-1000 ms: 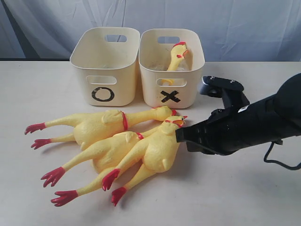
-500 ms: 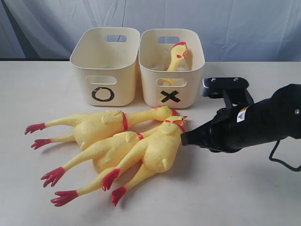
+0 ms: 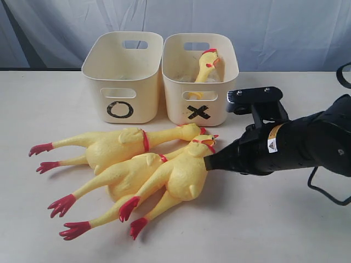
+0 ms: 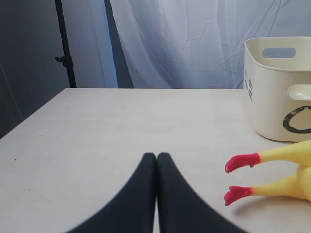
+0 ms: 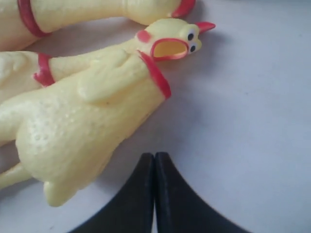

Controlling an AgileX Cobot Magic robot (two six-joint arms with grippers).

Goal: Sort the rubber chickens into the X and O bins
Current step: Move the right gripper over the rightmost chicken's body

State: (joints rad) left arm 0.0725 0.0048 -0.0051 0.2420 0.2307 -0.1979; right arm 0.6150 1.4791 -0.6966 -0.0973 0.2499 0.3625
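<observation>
Chicken [image 3: 181, 175] frontmost on table [image 3: 285, 230], at 6 o'clock of X bin [image 3: 175, 104], feet toward 8 o'clock and head toward 2, with right gripper [image 3: 211, 160] just beside its body at 3 o'clock, fingers together and empty; left gripper [image 4: 156, 158], also closed, farther off

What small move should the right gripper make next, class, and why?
Probably open the right gripper: its jaws are shut and empty, tips close beside the nearest chicken, which lies unsorted on the table. It cannot grasp while shut.
</observation>
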